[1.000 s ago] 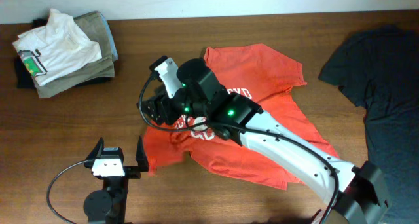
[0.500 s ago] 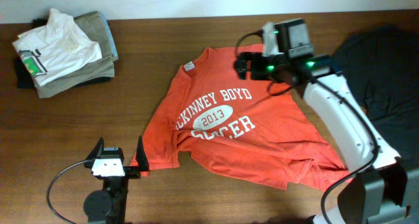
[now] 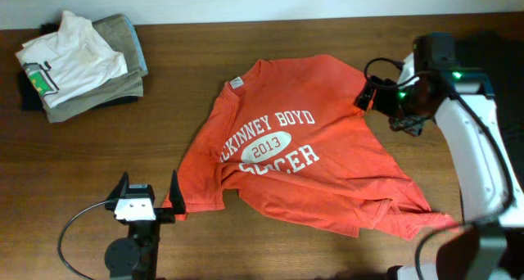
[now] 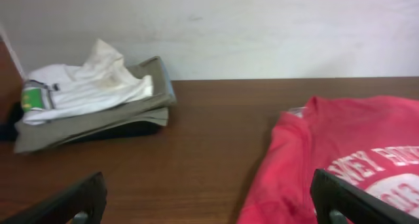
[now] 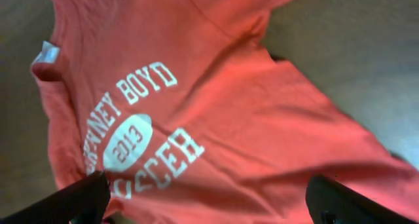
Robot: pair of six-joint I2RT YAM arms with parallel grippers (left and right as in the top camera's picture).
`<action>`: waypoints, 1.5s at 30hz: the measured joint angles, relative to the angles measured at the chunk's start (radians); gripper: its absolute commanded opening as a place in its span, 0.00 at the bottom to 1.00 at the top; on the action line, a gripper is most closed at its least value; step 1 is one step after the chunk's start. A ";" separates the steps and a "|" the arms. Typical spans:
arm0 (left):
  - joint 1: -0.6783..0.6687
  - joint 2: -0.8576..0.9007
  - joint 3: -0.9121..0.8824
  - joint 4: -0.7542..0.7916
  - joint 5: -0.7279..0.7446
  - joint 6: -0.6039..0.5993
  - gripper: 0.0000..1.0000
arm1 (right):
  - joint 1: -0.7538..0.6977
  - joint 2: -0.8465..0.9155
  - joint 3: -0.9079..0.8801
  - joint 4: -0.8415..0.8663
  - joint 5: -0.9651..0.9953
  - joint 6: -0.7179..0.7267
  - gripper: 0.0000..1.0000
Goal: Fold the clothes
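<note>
Shirt: orange-red T-shirt (image 3: pixel 303 161) lies mid-table (image 3: pixel 246 42), spread mostly flat with the white lettering up and the collar toward the far edge. Hem corner at near right is rumpled.
L gripper (image 3: pixel 149 194): parked at near edge, jaws released wide, nothing between them.
Shirt vs L jaws: we see the shirt's near-left corner just beside 1 finger (image 3: pixel 174 194). Touching or not, we can't tell. In wrist view the shirt sits to the right, outside the gap.
R gripper (image 3: pixel 372 96): up over the shirt's far-right sleeve area, jaws spread, gripping nothing.
Shirt vs R jaws: in wrist view we see cloth beneath the open gap, lettering toward the left finger (image 5: pixel 85 196).
Other: white shirt (image 3: pixel 74 55) on khaki garment (image 3: pixel 123 79), far-left corner, well apart. Dark garment (image 3: pixel 483 149) at right edge.
</note>
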 measured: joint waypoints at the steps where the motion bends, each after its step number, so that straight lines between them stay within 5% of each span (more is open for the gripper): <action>1: 0.000 0.000 0.000 -0.001 -0.011 0.013 0.99 | 0.000 -0.037 0.000 -0.029 0.014 0.003 0.99; 11: 0.000 0.000 0.000 0.009 -0.003 0.068 0.99 | 0.002 -0.476 -0.051 -0.253 0.252 0.060 0.99; 19: 0.000 -0.001 -0.001 0.327 0.391 0.013 0.99 | 0.002 -0.508 -0.143 -0.248 0.269 0.113 0.99; 23: 0.000 0.023 0.042 0.305 0.497 -0.036 0.99 | 0.002 -0.448 -0.146 -0.219 0.271 0.130 0.99; 30: 0.000 0.362 0.430 -0.076 0.577 -0.001 0.99 | 0.002 -0.319 -0.146 -0.159 0.213 0.138 0.99; 35: 0.000 0.763 0.744 -0.328 0.610 0.047 0.99 | 0.002 -0.236 -0.148 -0.148 0.179 0.138 0.99; 41: -0.036 1.000 0.821 -0.473 0.690 0.042 0.99 | 0.002 -0.197 -0.148 -0.144 0.172 0.138 0.99; 45: -0.177 1.080 0.829 -0.636 0.476 -0.004 0.99 | 0.002 -0.197 -0.148 -0.123 0.172 0.138 0.99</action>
